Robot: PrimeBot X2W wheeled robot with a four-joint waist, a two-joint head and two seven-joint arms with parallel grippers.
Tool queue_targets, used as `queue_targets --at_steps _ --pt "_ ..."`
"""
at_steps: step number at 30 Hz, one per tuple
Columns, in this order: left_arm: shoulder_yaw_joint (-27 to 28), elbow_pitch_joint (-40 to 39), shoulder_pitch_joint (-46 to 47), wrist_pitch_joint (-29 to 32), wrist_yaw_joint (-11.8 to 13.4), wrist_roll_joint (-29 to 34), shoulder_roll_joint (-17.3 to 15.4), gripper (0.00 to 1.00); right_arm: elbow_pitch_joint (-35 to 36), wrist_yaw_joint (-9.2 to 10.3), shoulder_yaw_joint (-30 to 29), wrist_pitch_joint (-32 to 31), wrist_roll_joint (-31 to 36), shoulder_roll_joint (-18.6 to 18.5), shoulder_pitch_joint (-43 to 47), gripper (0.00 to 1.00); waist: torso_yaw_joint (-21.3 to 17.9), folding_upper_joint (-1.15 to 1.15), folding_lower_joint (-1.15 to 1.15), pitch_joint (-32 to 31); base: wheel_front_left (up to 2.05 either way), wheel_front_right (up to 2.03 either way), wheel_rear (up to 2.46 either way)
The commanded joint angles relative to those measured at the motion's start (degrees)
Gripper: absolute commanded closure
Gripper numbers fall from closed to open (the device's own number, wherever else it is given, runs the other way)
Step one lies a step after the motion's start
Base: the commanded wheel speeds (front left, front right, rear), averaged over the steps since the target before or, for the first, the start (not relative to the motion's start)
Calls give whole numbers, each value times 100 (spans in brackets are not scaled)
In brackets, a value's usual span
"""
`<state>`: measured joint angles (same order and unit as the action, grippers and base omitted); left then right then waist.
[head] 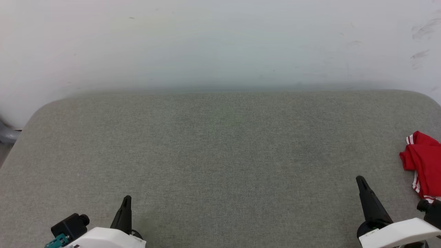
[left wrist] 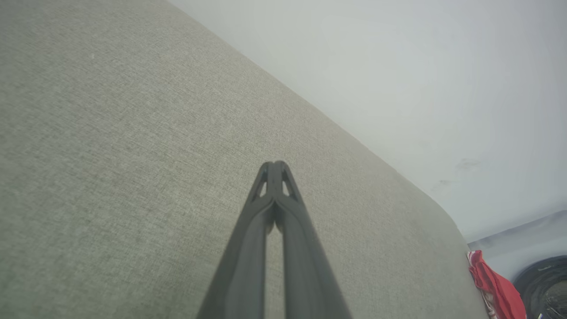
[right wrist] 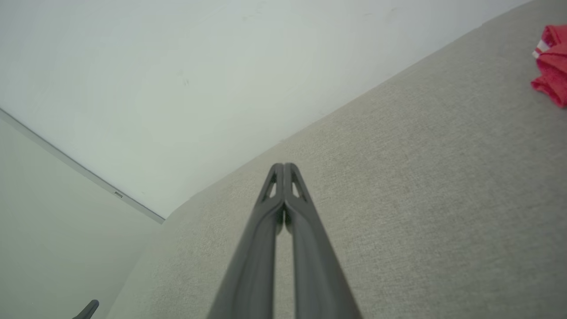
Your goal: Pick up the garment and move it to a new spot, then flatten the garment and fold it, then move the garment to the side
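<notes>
Head view, nearest first: seeing the left gripper [head: 126, 200] and right gripper [head: 360, 181] poised over the grey padded surface [head: 220, 155], both pinched fully together, gripping nothing. Further out, at the right edge, finding the garment [head: 423, 162] lying bunched in a red heap with striped trim showing, partly cut off by the frame, near the right gripper but not touching it. Judging it light, soft and limp, likely sagging and unfurling once lifted. Favouring a pinch on a raised fold or the trimmed hem nearest the right gripper, after opening.
</notes>
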<state>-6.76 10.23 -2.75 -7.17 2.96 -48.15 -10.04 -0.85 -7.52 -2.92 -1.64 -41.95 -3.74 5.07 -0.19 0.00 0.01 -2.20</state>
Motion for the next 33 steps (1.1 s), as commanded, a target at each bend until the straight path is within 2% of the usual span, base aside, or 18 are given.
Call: queue_targets --at_steps 1,33 --pt "78 -52 194 35 -68 -168 14 100 17 1 0 -19 -221 -61 -177 100 0 0 0 4 0 0 0" --pt "603 133 523 602 -514 -2103 292 100 -572 2 -56 -139 -2462 -80 -614 100 7 0 -1 86 0 0 0"
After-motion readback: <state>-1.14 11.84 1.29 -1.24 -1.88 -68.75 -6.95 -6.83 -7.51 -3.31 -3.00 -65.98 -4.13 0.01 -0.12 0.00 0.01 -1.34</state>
